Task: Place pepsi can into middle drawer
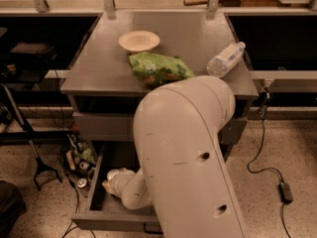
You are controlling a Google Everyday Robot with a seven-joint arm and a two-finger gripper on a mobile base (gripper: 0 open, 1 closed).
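The rounded white gripper (112, 180) sits low inside the wide grey open middle drawer (106, 218), at 7 o'clock beneath the bulky white arm (188, 152). Its grasp cannot be told, and the blue pepsi can is hidden.

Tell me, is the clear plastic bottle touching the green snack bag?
Apart: camera view shows bare grey top between bottle and bag. Gripper sits inside the open drawer.

Gripper (113, 179) inside the open middle drawer (110, 221), near its left wall, behind the white arm (188, 157).
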